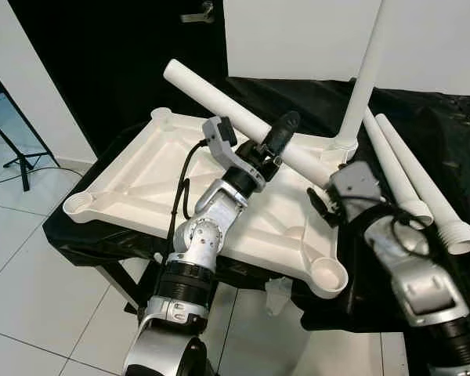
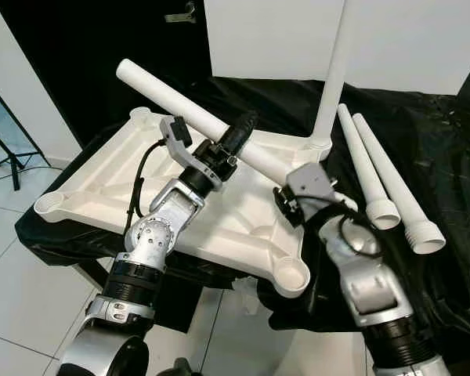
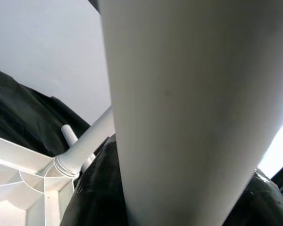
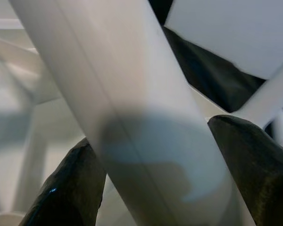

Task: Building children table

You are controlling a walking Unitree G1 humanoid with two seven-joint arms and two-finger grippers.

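**Seat the held leg in a corner socket**

Keep the leg (image 1: 235, 117) straight as you lower its end to a socket. The white tabletop (image 1: 141, 184) lies upside down at centre; one leg (image 1: 366, 70) stands at one o'clock, two spare legs (image 1: 411, 176) lie at three. Left gripper (image 1: 276, 141) and right gripper (image 1: 323, 202) both pinch the slanted leg.
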